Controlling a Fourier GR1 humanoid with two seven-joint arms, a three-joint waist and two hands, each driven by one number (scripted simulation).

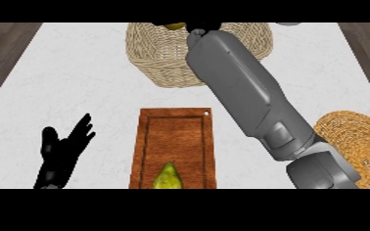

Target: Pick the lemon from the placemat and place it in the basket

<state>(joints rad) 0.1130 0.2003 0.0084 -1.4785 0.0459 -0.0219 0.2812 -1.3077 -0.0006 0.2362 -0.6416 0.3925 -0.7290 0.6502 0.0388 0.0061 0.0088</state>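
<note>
While the lemon (173, 27) shows only as a yellow sliver inside the basket (162, 58) at twelve o'clock, the right robot hand (204, 28), fingers hidden so I cannot tell its state, should release low inside the rim; the left robot hand (61, 151) rests open at eight o'clock.

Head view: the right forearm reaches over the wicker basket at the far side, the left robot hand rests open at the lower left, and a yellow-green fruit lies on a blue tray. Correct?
Not quite. The head view shows the fruit on a brown wooden tray, not a blue one. The right forearm over the basket and the open left robot hand are as stated.
</note>
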